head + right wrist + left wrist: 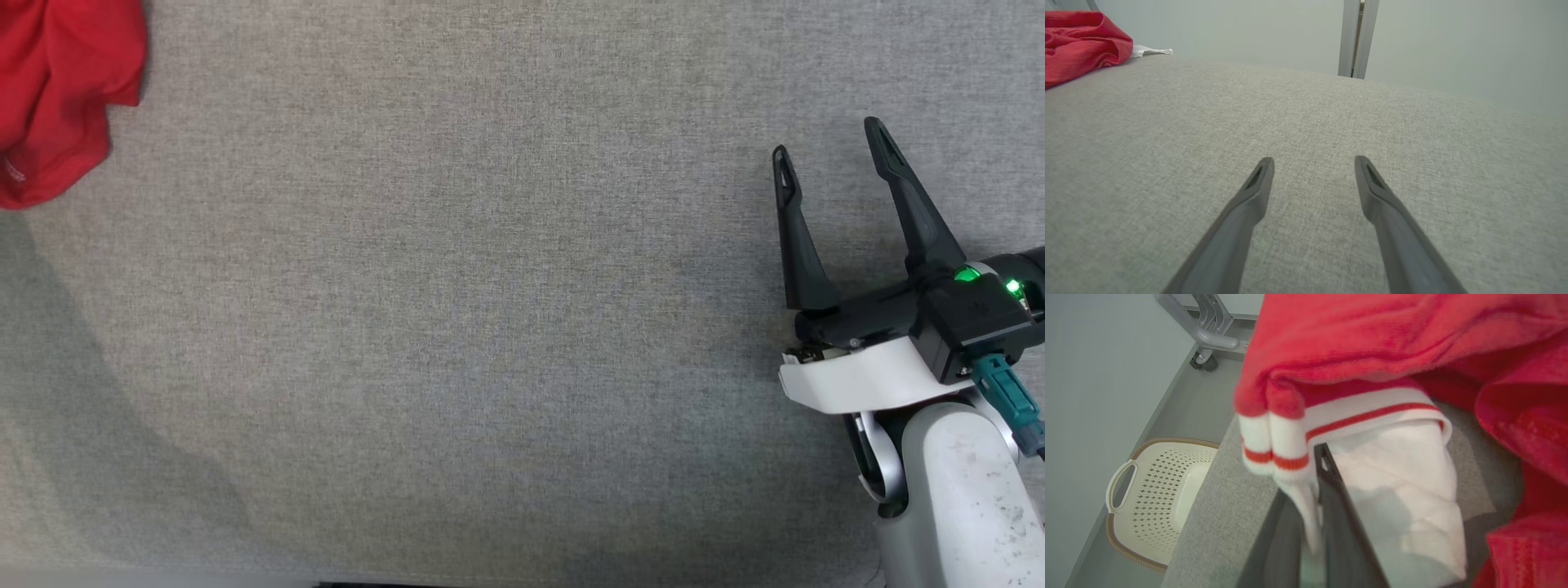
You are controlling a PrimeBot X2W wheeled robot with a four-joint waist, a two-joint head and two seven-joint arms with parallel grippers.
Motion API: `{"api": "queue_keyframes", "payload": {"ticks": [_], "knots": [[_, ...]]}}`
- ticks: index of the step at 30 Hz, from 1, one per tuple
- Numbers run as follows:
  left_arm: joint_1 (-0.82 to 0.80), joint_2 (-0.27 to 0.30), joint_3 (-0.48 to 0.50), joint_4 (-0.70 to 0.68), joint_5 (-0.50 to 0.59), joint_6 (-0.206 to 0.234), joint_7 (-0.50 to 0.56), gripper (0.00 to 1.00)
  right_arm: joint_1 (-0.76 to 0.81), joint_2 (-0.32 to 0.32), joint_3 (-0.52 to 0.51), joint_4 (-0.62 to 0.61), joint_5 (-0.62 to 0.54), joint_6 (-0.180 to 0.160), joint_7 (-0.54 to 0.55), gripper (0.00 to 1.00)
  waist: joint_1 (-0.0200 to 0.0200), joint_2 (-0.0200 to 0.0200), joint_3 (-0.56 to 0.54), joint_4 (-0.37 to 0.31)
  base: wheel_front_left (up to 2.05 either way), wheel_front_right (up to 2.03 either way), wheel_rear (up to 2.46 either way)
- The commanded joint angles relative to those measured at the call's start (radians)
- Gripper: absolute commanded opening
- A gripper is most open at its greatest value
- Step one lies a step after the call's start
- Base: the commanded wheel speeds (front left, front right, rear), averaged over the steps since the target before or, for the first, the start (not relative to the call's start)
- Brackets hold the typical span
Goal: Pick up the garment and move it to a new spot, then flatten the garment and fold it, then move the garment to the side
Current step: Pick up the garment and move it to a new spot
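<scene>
The garment is red and lies bunched at the far left corner of the grey cloth-covered table. In the left wrist view the garment is close up, with a white cuff striped in red and a white lining. My left gripper is shut on that white cuff at the table's edge, with fabric pinched between its dark fingers. My right gripper stands open over bare table at the right, far from the garment. In the right wrist view, nothing lies between the right gripper's fingers, and the garment shows at the far left.
A cream perforated laundry basket sits on the floor below the table's edge. A grey metal frame on a caster stands further along the floor. A pale upright post rises behind the table.
</scene>
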Motion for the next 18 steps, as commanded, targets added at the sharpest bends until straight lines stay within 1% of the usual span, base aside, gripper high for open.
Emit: {"api": "queue_keyframes", "payload": {"ticks": [1,6,9,11,15,18], "knots": [[-0.024,0.01,-0.005,0.005,0.001,-0.002,-0.02,0.0,-0.01,-0.002,0.0,0.012,0.001,-0.001,-0.008,1.0,-0.0001,0.0,-0.026,0.002,0.0,0.0,0.0],[-0.047,0.031,-0.02,0.014,0.024,-0.003,-0.079,0.0,-0.014,0.001,0.004,0.054,0.017,-0.001,-0.031,1.0,-0.0001,0.0,-0.096,-0.005,0.0,0.0,0.0],[-0.074,0.053,-0.051,-0.009,0.051,-0.006,-0.108,0.0,-0.018,0.002,0.008,0.084,0.028,-0.001,-0.051,1.0,-0.0001,0.0,-0.152,-0.016,0.0,0.0,0.0],[-0.083,0.056,-0.077,-0.023,0.066,-0.008,-0.119,0.0,-0.014,0.003,0.01,0.105,0.038,-0.001,-0.065,1.0,-0.0001,0.0,-0.194,-0.026,0.0,0.0,0.0],[-0.12,0.044,-0.126,-0.076,0.087,-0.013,-0.127,0.0,0.002,0.003,0.008,0.153,0.084,-0.001,-0.091,1.0,-0.0001,0.0,-0.283,-0.053,0.0,0.0,0.0],[-0.138,0.026,-0.168,-0.114,0.096,-0.015,-0.112,0.0,0.018,0.003,0.005,0.19,0.118,-0.001,-0.109,1.0,-0.0001,0.0,-0.347,-0.078,0.0,0.0,0.0]]}}
